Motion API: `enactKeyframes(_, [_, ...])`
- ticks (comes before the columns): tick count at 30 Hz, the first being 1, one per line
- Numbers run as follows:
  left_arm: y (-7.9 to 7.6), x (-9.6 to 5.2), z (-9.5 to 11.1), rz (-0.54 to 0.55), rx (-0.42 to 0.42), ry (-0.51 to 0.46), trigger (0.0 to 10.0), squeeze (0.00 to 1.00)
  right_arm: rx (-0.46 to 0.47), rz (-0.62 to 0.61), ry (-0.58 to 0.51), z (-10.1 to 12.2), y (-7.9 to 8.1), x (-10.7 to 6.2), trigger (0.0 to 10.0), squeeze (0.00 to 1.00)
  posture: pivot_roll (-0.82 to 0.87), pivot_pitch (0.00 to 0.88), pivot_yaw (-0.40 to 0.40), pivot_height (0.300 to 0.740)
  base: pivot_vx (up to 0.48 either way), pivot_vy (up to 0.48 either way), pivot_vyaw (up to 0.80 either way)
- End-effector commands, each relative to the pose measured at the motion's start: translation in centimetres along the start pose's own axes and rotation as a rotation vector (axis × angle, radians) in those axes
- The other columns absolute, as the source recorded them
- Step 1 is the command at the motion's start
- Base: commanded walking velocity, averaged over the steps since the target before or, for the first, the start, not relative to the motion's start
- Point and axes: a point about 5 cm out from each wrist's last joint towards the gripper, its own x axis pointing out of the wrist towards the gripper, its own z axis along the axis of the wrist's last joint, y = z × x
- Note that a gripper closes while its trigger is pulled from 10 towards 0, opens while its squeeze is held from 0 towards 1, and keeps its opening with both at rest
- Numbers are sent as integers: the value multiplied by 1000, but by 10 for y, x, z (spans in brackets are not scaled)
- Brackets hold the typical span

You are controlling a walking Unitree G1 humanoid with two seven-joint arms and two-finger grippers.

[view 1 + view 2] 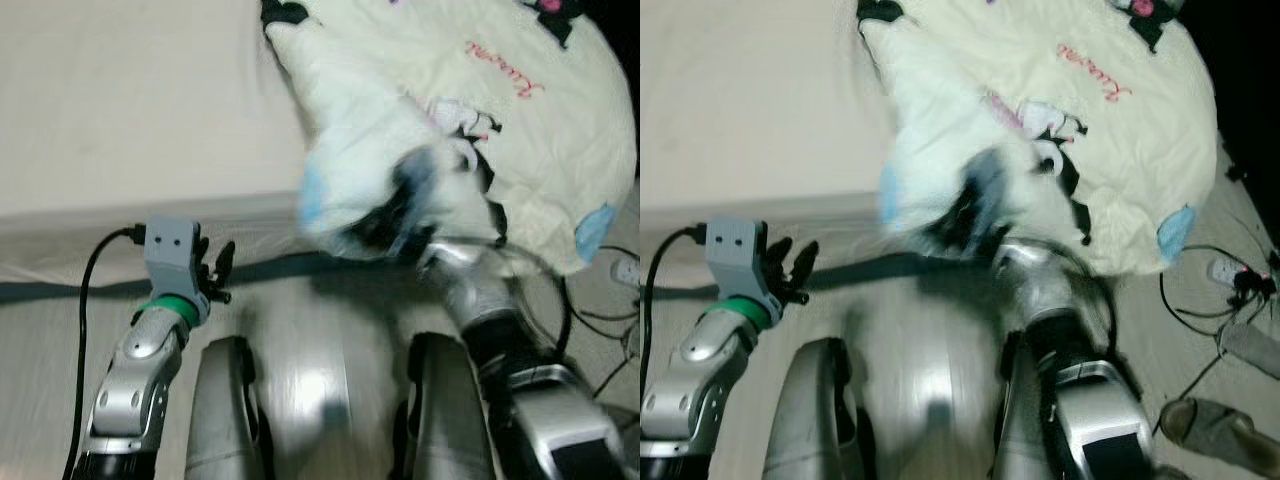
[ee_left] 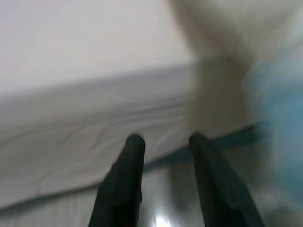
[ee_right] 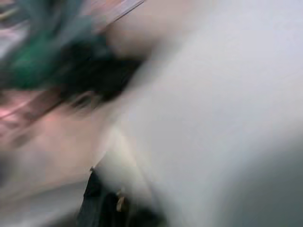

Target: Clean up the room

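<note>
Cream blanket (image 1: pixel 500 110) at one o'clock, apparently gripped by right gripper (image 1: pixel 420 245), grip unclear; left gripper (image 1: pixel 215 268) parted, empty. Next: lift onto bed (image 1: pixel 120 100).

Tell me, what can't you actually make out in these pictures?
- Right hand: blurred and buried in the cream blanket; open or shut cannot be told.
- Right wrist view: one smear of motion blur.
- Blanket print: clear enough to read 'Kuromi'.
- Blanket top: cut off by the head views' upper edge.
- Left hand: sharp, open, near the bed edge.
</note>
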Motion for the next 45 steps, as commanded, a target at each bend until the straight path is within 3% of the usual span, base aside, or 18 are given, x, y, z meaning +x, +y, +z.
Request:
enactKeyframes(1, [1, -3, -11, 9, -4, 41, 10000, 0, -6, 68, 28, 0, 6, 0, 10000, 0, 75, 266, 86, 530, 0, 0, 0])
enactKeyframes(2, [-1, -2, -12, 6, -8, 41, 10000, 0, 26, 130, 90, -18, 23, -5, 10000, 0, 66, 262, 84, 530, 0, 0, 0])
enactKeyframes(3, [-1, -2, -12, 6, -8, 41, 10000, 0, 26, 130, 90, -18, 23, -5, 10000, 0, 66, 262, 84, 530, 0, 0, 0])
enactKeyframes(4, [-4, 1, -13, -1, -17, 39, 10000, 0, 118, 223, 253, -65, 57, -27, 10000, 0, 51, 256, 79, 530, 0, 0, 0])
enactKeyframes(7, [-5, 1, -13, -2, -19, 38, 10000, 0, 138, 239, 286, -74, 63, -32, 10000, 0, 51, 256, 79, 530, 0, 0, 0])
enactKeyframes(10, [-9, 5, -13, -13, -27, 32, 10000, 0, 215, 106, 444, -115, 69, -73, 10000, 0, 15, 237, 69, 530, 0, 0, 0])
enactKeyframes(12, [-12, 7, -13, -22, -31, 26, 10000, 0, 214, -23, 440, -121, 64, -85, 10000, 0, 8, 231, 67, 530, 0, 0, 0])
enactKeyframes(13, [-12, 7, -13, -22, -31, 26, 10000, 0, 214, -23, 440, -121, 64, -85, 10000, 0, 8, 231, 67, 530, 0, 0, 0])
enactKeyframes(16, [-17, 10, -9, -39, -37, 7, 10000, 0, 177, -341, 199, -89, 39, -81, 10000, 0, -4, 218, 67, 530, 0, 0, 0])
enactKeyframes(18, [-17, 10, -9, -39, -37, 7, 10000, 0, 177, -341, 199, -89, 39, -81, 10000, 0, -4, 218, 67, 530, 0, 0, 0])
enactKeyframes(21, [-20, 12, -3, -58, -14, -24, 10000, 0, 70, -663, -74, -37, 9, -86, 10000, 0, -15, 198, 68, 530, 0, 0, 0])
enactKeyframes(24, [-20, 12, -2, -61, -9, -29, 10000, 0, 47, -718, -115, -27, 5, -89, 10000, 0, -18, 194, 67, 530, 0, 0, 0])
enactKeyframes(27, [-21, 19, 8, -72, 15, -85, 10000, 0, -132, -967, -316, 27, -21, -105, 10000, 0, -48, 131, 48, 530, 0, 0, 0])
enactKeyframes(31, [-22, 23, 11, -68, 17, -102, 10000, 0, -187, -1031, -350, 37, -28, -111, 10000, 0, -48, 114, 32, 535, 0, 0, -108])
enactKeyframes(37, [-17, 21, 2, -19, 9, -101, 10000, 0, -257, -1147, -295, 39, -42, -124, 10000, 0, -40, 68, -14, 557, 0, 0, 0])
enactKeyframes(45, [-18, 20, -15, 2, 18, -70, 10000, 0, -276, -1164, -267, 39, -49, -126, 10000, 0, -38, 40, -41, 581, 0, 0, 0])
